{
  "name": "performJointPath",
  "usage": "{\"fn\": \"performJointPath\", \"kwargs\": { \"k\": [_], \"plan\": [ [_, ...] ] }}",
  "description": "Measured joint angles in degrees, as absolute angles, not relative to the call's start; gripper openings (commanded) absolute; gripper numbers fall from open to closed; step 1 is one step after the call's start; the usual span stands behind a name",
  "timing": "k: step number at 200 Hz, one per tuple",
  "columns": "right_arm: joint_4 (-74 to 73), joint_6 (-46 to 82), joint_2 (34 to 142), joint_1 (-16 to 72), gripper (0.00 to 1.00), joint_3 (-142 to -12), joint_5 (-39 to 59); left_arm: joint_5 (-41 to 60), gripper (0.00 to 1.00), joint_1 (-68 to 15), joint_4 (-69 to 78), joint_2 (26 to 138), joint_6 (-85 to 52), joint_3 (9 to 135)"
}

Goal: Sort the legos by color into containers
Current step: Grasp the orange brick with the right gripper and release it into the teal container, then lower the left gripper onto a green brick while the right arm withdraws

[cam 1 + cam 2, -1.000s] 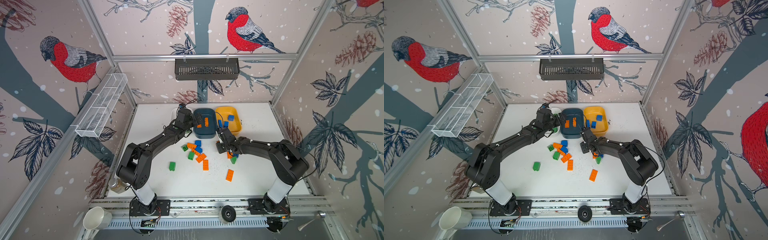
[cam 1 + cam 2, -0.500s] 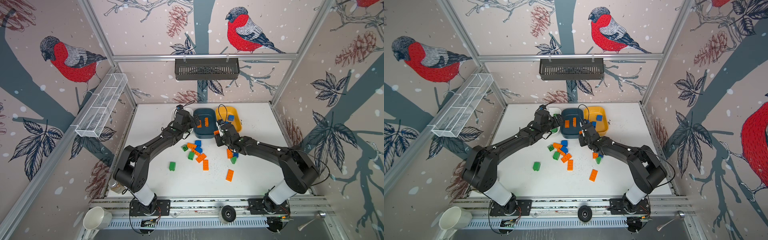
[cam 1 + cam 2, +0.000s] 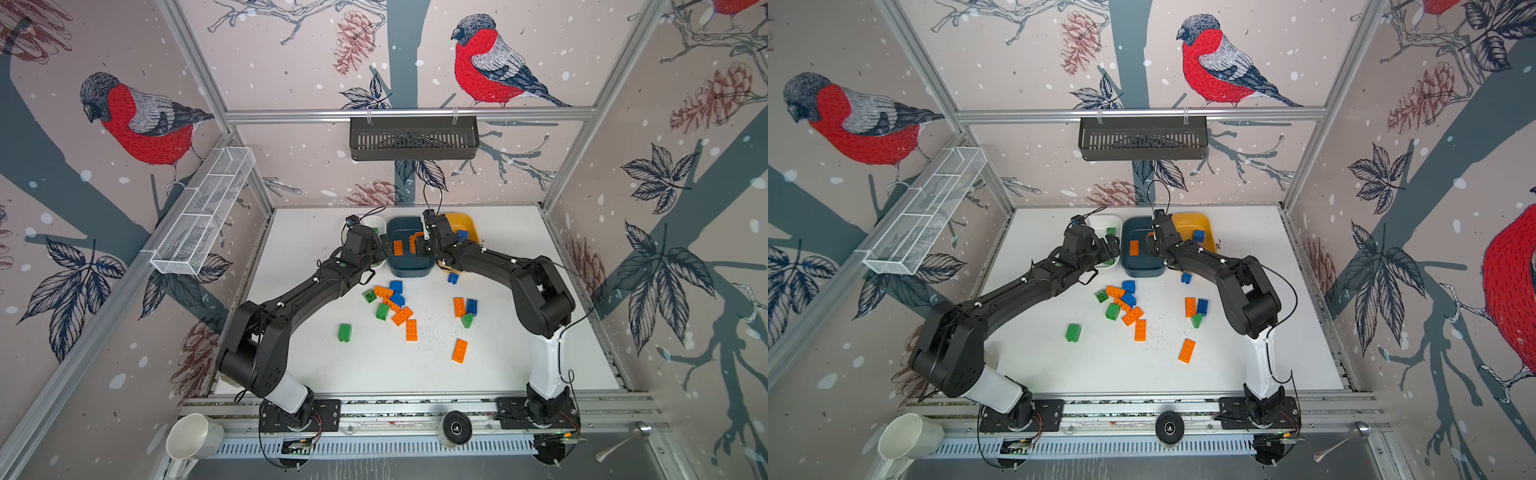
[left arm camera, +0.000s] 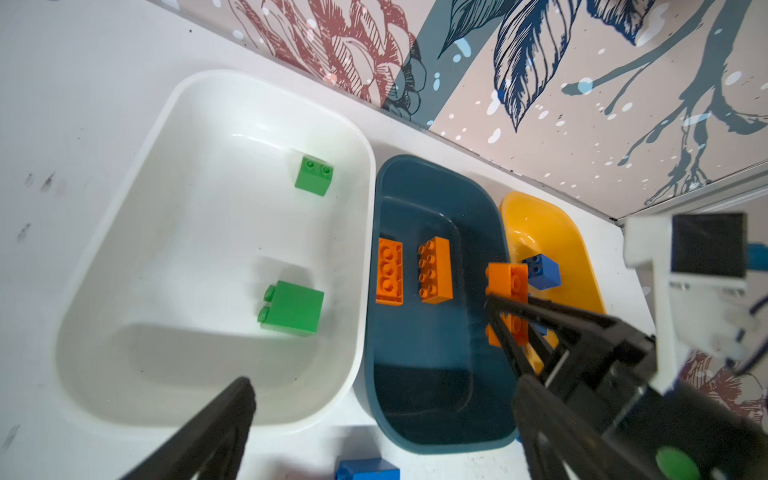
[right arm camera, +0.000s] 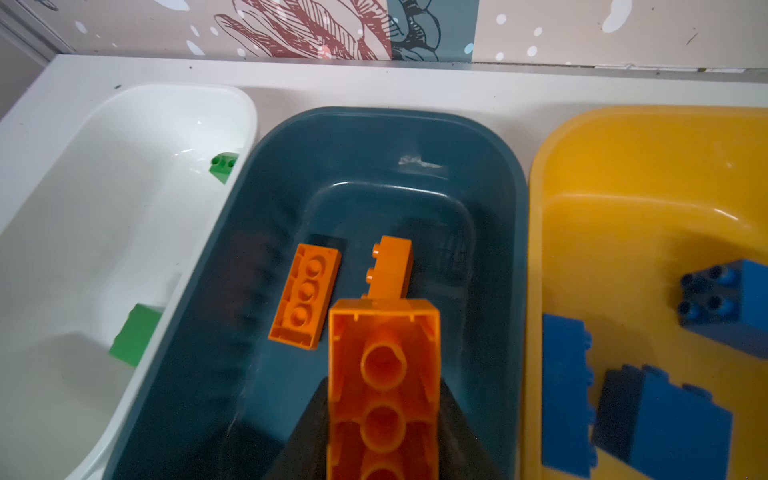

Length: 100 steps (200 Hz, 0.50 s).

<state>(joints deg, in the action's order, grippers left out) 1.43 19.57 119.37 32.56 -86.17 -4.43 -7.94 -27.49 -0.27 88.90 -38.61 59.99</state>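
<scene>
white table (image 3: 316, 365) carries everything. teal tub (image 3: 409, 271) at the back wall = landmark. white tub (image 4: 208, 104) just beside the teal tub's left side, yellow tub (image 5: 623, 166) just beside its right side.

left gripper (image 4: 382, 386) hovers over the rims where white tub meets teal tub, jaws spread wide, nothing between them. right gripper (image 5: 384, 386) clamped on a long orange brick, the held orange brick (image 5: 384, 353), above the right part of the teal tub, off the floor, hollow underside facing the wrist camera.

loose pile (image 3: 390, 301) of orange, blue and green bricks on the table in front of the teal tub. trio (image 3: 459, 306) of orange, blue and green bricks front-right of the teal tub, apart from the pile.

inside teal tub: flat orange brick (image 5: 305, 295) hollow underside up, tipped orange brick (image 5: 392, 266) on its side, next to each other. single orange brick (image 3: 459, 350) on the table, farthest in front of the teal tub.

yellow tub has three blue bricks (image 5: 673, 419). white tub has two green bricks (image 4: 293, 307), well apart. single blue brick (image 3: 453, 277) just off the teal tub's front-right corner. lone green brick (image 3: 344, 332) front-left of the teal tub, clear of the pile.
</scene>
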Motion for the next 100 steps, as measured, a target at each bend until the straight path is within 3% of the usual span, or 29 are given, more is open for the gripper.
{"fn": "performJointPath", "kwargs": {
  "k": [31, 68, 100],
  "plan": [
    [6.24, 20.82, 123.09, 32.58, 0.59, -94.37, -6.20, -8.99, 0.97, -27.49, -2.61, 87.72, -38.59, 58.15],
    [7.81, 20.78, 119.83, 33.23, 0.66, -93.21, -5.74, -9.21, 0.97, -27.46, -4.47, 86.83, -38.61, 56.10],
    [6.35, 19.46, 111.46, 34.28, 0.68, -83.42, -2.48, -9.41, 0.97, -27.46, -5.63, 86.91, -38.98, 55.86]
  ]
}}
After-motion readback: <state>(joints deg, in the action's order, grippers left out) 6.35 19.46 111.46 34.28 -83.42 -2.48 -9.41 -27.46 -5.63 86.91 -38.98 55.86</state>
